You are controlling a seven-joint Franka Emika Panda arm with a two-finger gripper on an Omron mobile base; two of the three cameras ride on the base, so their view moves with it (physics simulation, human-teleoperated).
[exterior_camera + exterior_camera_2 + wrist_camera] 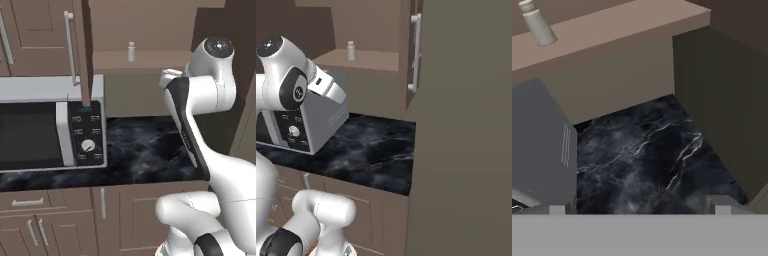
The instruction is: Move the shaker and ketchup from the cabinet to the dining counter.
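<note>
Standing upright on the open shelf of the brown wooden wall cabinet, the tiny pale beige cylindrical shaker points its narrower cap straight up, long axis vertical. It sits above and beyond the two-finger gripper, whose jaws are spread wide and hold nothing, over the black marble worktop beside the grey microwave.

The left base view looks forward and down from behind the white arm, facing the grey microwave on the black marble tabletop. The right base view faces the same tabletop and the small pale beige shaker from the other side. The hand view sits nearer, angled down at that tabletop.
</note>
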